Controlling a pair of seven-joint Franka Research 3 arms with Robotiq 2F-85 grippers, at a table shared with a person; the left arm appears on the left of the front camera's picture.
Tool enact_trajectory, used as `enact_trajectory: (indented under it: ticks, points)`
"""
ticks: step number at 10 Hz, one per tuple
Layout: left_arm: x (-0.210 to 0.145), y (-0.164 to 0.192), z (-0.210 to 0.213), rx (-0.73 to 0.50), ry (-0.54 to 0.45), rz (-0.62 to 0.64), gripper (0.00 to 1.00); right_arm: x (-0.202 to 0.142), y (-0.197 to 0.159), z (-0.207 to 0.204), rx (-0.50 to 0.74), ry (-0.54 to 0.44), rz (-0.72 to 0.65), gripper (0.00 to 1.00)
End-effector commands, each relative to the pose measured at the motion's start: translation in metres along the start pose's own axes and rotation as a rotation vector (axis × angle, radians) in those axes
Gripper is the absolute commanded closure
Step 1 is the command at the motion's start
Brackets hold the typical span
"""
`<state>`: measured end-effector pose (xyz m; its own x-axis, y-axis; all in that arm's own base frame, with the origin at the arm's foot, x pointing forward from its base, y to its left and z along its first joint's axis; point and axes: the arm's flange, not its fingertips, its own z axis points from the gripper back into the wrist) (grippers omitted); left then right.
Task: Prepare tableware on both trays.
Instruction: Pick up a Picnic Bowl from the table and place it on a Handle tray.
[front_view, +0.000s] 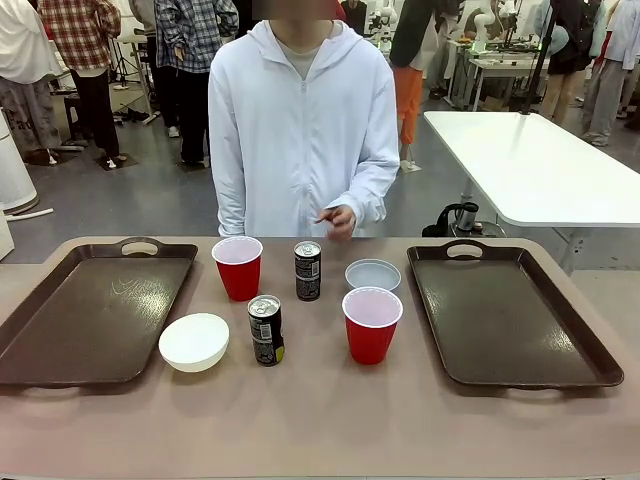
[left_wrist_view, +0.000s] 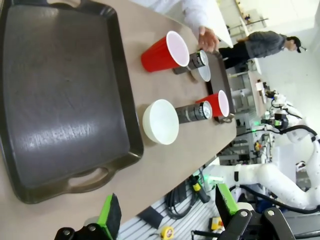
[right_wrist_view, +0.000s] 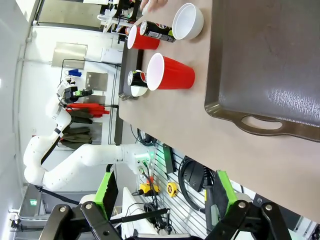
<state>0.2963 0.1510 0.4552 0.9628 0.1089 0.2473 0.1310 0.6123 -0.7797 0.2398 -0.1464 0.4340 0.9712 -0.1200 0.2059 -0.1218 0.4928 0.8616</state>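
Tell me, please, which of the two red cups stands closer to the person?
The cup nearest the left tray; the other cup stands closer to the robot, just in front of the pale bowl.

The left hand (left_wrist_view: 167, 207) and the right hand (right_wrist_view: 165, 190) are alike: black linked fingers faced with bright green pads (left_wrist_view: 110, 215), and round silvery pins at the joints. Farther off in each wrist view the other arm shows as smooth, white, rounded segments — the right arm (left_wrist_view: 272, 180) with a thin black cable running beside it, the left arm (right_wrist_view: 75, 162) likewise. The person (front_view: 300, 130) at the far side wears a white zip-up hooded jacket with long sleeves over a pale grey top.
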Motion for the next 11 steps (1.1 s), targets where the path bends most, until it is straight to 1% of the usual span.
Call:
enact_trajectory:
  ticks: [1, 4, 7, 8, 9, 10, 11]
  points:
    - [0.001, 0.001, 0.001, -0.008, -0.014, 0.004, 0.00, 0.002, -0.001, 0.000, 0.020, -0.007, 0.006, 0.00]
    - [0.000, 0.000, 0.000, -0.001, -0.001, 0.000, 0.00, 0.002, -0.001, 0.000, 0.020, -0.007, 0.006, 0.00]
    - [0.001, -0.075, -0.042, 0.309, -0.001, -0.085, 0.00, 0.002, -0.001, 0.000, 0.020, -0.007, 0.006, 0.00]
    - [0.006, -0.095, -0.061, 0.438, 0.016, -0.093, 0.00, 0.002, -0.001, 0.000, 0.020, -0.007, 0.006, 0.00]
    - [0.009, -0.112, -0.086, 0.549, 0.055, -0.110, 0.00, 0.002, -0.001, 0.000, 0.020, -0.007, 0.006, 0.00]
    - [0.007, -0.124, -0.122, 0.673, 0.101, -0.133, 0.00, 0.002, -0.001, 0.000, 0.020, -0.007, 0.006, 0.00]
    - [0.003, -0.134, -0.156, 0.770, 0.170, -0.156, 0.00, 0.002, -0.001, 0.000, 0.020, -0.007, 0.006, 0.00]
